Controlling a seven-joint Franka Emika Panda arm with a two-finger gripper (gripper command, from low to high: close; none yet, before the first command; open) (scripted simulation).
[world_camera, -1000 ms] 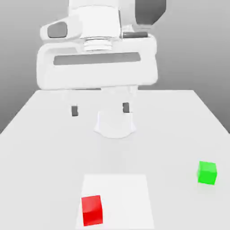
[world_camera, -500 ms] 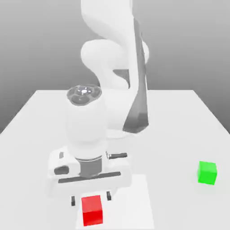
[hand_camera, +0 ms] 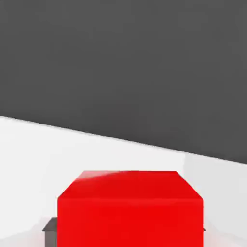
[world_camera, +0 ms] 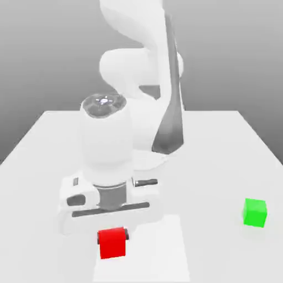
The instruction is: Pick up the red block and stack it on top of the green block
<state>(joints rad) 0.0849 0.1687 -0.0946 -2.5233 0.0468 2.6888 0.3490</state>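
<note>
Tool closed on the red block, block raised just above the white table, green block well apart toward the exterior view's right

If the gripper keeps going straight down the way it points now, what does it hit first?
Probably the white table. The gripper already holds the red block between its fingers, so the block's underside would likely touch first; its height above the table is unclear.

My own hand body is hiding the top of the red block and most of my fingers in the exterior view. In the hand view, the pic's edge is cutting off the block's lower part; finger pads barely peeking out.
</note>
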